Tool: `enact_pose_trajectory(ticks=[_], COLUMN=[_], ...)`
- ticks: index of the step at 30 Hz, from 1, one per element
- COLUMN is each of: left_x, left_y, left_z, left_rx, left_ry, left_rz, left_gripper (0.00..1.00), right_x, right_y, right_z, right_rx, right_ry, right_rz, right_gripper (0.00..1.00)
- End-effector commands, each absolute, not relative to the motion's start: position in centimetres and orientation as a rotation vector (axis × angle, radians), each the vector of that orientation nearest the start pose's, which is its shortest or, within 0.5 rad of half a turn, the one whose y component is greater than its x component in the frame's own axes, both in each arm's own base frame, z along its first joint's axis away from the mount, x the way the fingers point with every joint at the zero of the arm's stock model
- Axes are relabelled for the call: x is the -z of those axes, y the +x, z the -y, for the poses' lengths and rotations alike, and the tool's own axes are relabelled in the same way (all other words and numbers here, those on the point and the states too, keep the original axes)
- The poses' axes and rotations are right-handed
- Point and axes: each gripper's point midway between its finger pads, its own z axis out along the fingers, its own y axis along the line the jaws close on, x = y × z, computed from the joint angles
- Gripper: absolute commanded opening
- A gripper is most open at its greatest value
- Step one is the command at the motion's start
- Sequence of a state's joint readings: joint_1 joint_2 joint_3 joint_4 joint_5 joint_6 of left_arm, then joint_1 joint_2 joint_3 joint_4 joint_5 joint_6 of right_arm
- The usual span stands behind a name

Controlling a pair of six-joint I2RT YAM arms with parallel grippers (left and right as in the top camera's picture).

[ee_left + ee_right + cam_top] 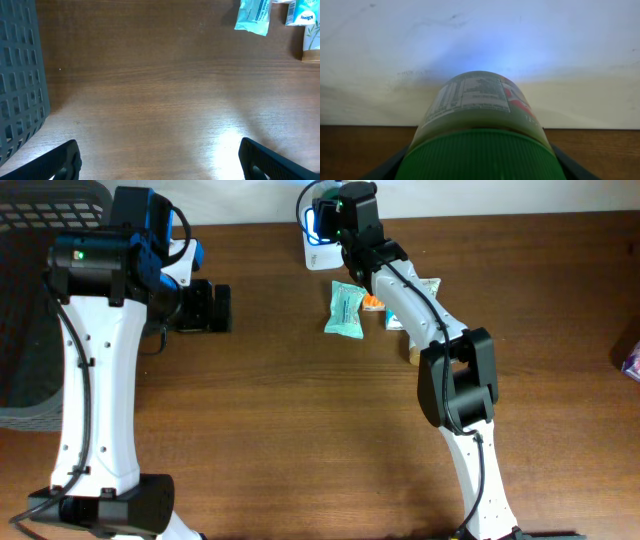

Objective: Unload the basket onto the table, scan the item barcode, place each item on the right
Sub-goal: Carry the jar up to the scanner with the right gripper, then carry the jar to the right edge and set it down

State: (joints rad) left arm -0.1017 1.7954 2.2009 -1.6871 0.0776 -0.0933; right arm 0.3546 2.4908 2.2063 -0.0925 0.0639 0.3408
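There are two arms and one green bottle [479,102]. The right end effector [340,210] grips the bottle from both sides, holding it up at the back of the table [300,430], in front of the pale wall and over a white box [318,248] that glows blue. The bottle has one green cap [480,157] and a label with tiny print, too small to read. The left end effector [210,308] is wide open and holds nothing. One blue-green packet [253,15] lies on the table, next to one white packet [301,13] with blurry blue letters. One black basket [20,75] stands on the left.
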Motion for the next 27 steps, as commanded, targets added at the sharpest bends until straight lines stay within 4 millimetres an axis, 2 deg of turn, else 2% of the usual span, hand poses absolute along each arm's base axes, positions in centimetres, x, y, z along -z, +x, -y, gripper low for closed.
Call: enact_pose_trajectory(ticks=[1,3,5,8,10,12,15,16,17,20,24,27], left_x=[-28.9,-28.9,-28.9,-28.9,-28.9,-28.9,-28.9,-28.9,-28.9,-28.9,-28.9,-28.9], left_y=[34.6,34.6,34.6,34.6,34.6,34.7,34.6,34.6,34.6,34.6,34.6,34.6], left_z=[4.9,4.9,4.9,4.9,4.9,4.9,4.9,4.9,4.9,4.9,4.9,4.9], left_rx=[0.149,0.149,0.149,0.149,0.149,0.148,0.149,0.149,0.149,0.149,0.149,0.149], left_ry=[0.052,0.052,0.052,0.052,0.052,0.051,0.052,0.052,0.052,0.052,0.052,0.052], left_rz=[-2.854,-2.854,-2.854,-2.853,-2.854,-2.852,-2.853,-2.853,-2.853,-2.853,-2.853,-2.853], left_gripper=[0.99,0.99,0.99,0.99,0.99,0.99,0.99,0.99,0.99,0.99,0.99,0.99], right_x=[-17.9,-18.6,-20.2,-23.2,-25.0,-26.2,-26.7,-26.3,-25.5,-21.9,-17.8,-15.5], right_y=[67.2,67.3,67.2,66.8,66.2,65.1,62.8,61.8,60.2,55.6,49.6,46.1], right_z=[-23.8,-23.4,-22.1,-18.4,-14.4,-9.5,-1.8,0.9,4.5,12.2,20.1,25.0], right_rx=[-0.398,-0.397,-0.388,-0.352,-0.307,-0.253,-0.165,-0.140,-0.103,-0.031,0.055,0.091], right_ry=[0.044,0.050,0.066,0.113,0.166,0.243,0.377,0.446,0.541,0.743,1.008,1.179], right_rz=[-1.939,-1.927,-1.919,-1.928,-1.952,-2.000,-2.077,-2.110,-2.157,-2.312,-2.441,-2.465], right_gripper=[0.62,0.62,0.62,0.62,0.63,0.62,0.62,0.63,0.62,0.62,0.62,0.62])
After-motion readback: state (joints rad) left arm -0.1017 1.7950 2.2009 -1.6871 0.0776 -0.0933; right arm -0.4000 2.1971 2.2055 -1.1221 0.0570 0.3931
